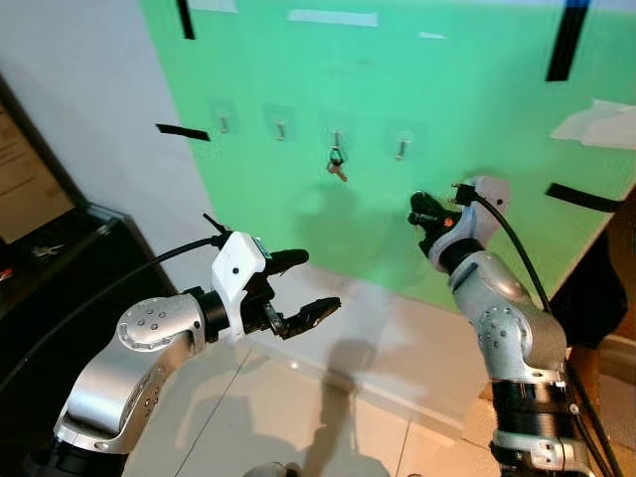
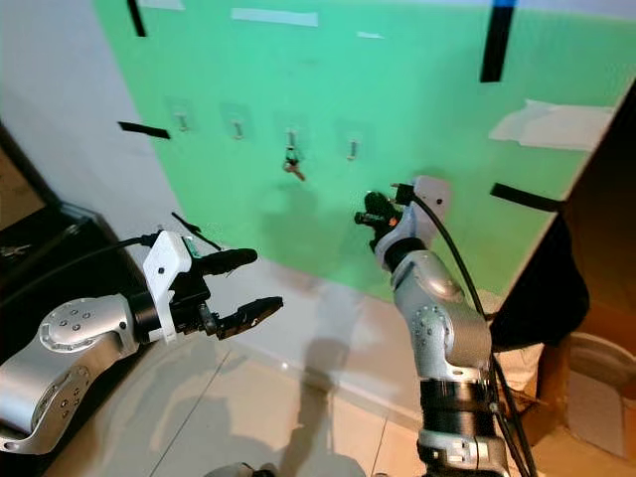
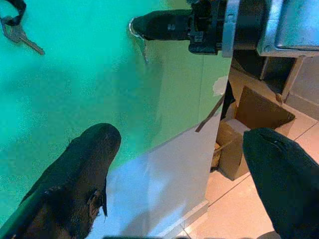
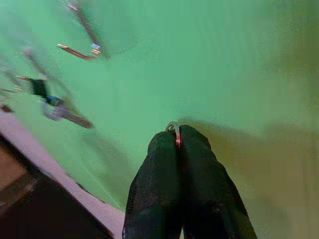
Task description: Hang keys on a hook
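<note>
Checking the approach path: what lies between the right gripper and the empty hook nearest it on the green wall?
Nothing: in the left eye view, only bare green wall separates the right gripper, fingers shut on a key ring, from that hook.

Setting: indoor test area, more lab mock-up than lived-in home.
Wall: green panel [image 1: 477, 119] marked with black tape strips [image 1: 183, 131] and white tape [image 1: 333, 17].
Fixtures: row of small adhesive hooks [image 1: 401, 149]; one carries keys [image 1: 336, 164].
Floor: pale glossy tiles [image 1: 288, 407].
Clutter: cardboard boxes [image 3: 249, 129] beside the panel.
</note>
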You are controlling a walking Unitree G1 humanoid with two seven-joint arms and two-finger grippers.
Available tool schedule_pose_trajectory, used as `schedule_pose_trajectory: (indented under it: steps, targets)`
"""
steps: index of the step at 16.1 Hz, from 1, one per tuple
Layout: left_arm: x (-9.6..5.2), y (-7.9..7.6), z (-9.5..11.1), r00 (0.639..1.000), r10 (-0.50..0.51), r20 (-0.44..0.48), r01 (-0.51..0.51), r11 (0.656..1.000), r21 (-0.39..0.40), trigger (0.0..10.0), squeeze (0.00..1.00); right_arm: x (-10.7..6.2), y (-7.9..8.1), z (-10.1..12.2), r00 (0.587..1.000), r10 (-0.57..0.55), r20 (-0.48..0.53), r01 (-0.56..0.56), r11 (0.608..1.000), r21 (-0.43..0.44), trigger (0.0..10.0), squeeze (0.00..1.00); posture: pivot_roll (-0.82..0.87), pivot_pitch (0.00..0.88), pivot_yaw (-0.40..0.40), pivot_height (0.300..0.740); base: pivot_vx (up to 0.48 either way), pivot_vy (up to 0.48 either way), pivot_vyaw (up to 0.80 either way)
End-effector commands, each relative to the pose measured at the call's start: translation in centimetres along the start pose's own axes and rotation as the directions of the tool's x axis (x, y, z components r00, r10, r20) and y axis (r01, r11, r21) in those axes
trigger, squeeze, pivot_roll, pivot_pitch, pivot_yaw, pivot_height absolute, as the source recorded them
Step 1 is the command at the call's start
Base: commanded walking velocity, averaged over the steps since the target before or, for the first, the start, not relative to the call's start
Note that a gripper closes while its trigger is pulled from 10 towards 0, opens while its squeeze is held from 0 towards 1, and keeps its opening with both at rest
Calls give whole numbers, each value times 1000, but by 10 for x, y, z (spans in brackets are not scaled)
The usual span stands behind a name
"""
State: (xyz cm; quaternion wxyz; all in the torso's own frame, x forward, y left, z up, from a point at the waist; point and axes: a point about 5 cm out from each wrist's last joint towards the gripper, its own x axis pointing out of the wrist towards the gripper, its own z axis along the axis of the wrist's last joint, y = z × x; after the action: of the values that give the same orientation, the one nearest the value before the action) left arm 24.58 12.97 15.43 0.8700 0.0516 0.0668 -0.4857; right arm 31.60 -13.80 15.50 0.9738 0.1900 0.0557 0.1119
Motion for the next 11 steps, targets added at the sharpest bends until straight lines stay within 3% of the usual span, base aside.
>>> schedule_pose_trajectory:
  steps: [1, 3, 6, 11]
  targets:
    - [-1, 3, 0, 1000, 3, -9, -3, 1000, 12, 10000, 0, -2, 17, 12, 991, 119, 66, -120, 993, 1, 10000, 0, -29, 0, 127, 740, 0, 0, 0]
    - [1, 4, 1, 1000, -4, -9, 4, 1000, 16, 10000, 0, -6, 29, 27, 966, 216, 145, -210, 976, -53, 10000, 0, -35, 0, 134, 740, 0, 0, 0]
    - [2, 4, 2, 1000, -9, -9, 10, 1000, 20, 10000, 0, -5, 35, 36, 948, 249, 199, -238, 968, -81, 10000, 0, -35, 0, 135, 740, 0, 0, 0]
    - [2, 4, 1, 1000, -10, -10, 11, 1000, 22, 10000, 0, 2, 41, 29, 952, 263, 156, -240, 959, -153, 10000, 0, -30, 0, 131, 740, 0, 0, 0]
